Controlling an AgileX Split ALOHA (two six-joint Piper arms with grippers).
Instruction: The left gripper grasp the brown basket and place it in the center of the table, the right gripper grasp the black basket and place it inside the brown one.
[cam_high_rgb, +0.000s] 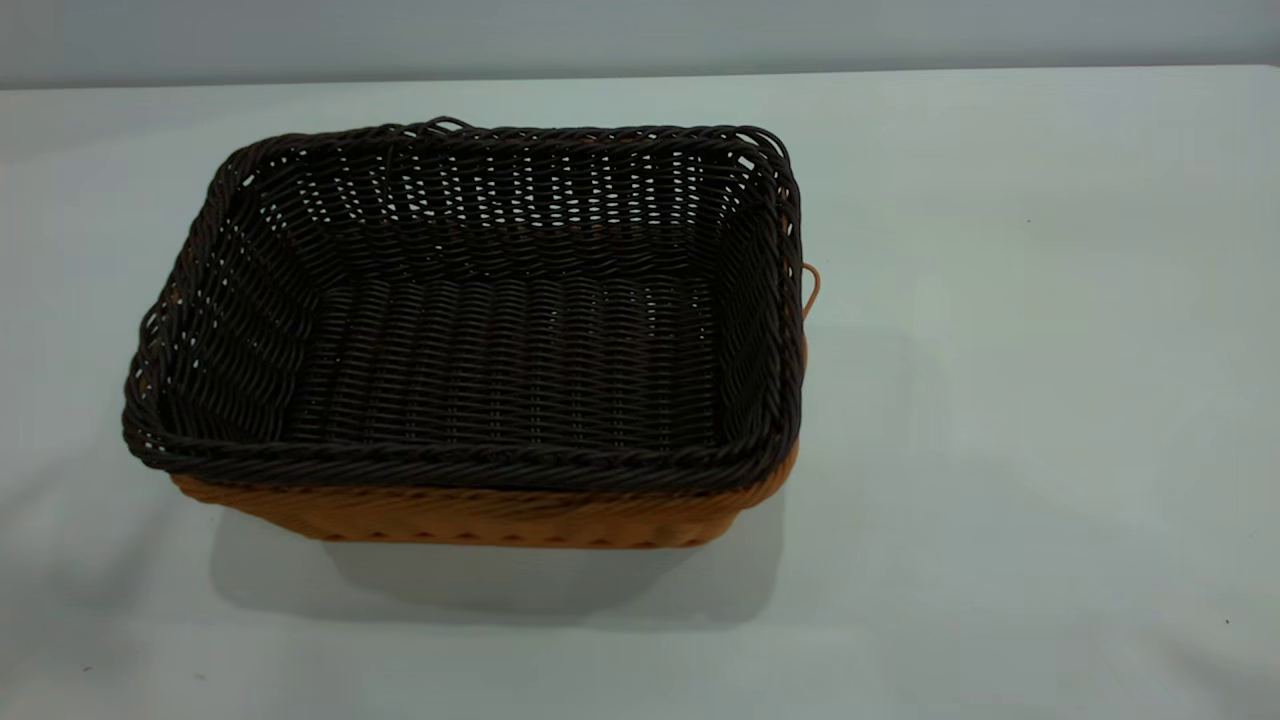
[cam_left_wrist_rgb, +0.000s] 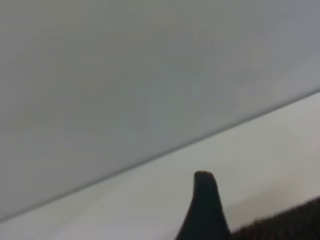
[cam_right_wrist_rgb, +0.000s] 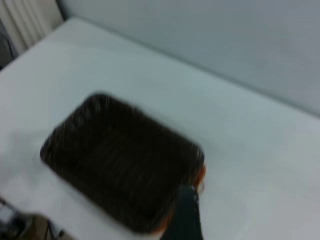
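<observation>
**Wicker baskets nested on white table**

Ext. view: black basket sits inside the brown basket, rims roughly lined up, so only an orange-tan strip of the brown one's near wall shows below the dark braided rim, plus a bit of tan at the corners. A small tan loop handle pokes out at the view's right end; a dark loop stands up on the far rim. The pair rests on the table, a little toward the view's left of middle, shadow in front. Neither arm nor gripper shows in this view.

L wrist view: one black fingertip of the left gripper sticks up over the table, w/ the table's far edge and grey wall behind. A dark woven patch, the black basket, sits just beside it at the frame's corner. Only one finger seen, so can't tell if jaws are wide or narrow; nothing visibly held.

R wrist view: right gripper hangs above the table, looking down on the nested baskets; black basket fills the brown one, w/ tan of the brown basket peeking at the corner nearest the finger. One blurred dark finger shows; jaw width can't be told.
</observation>
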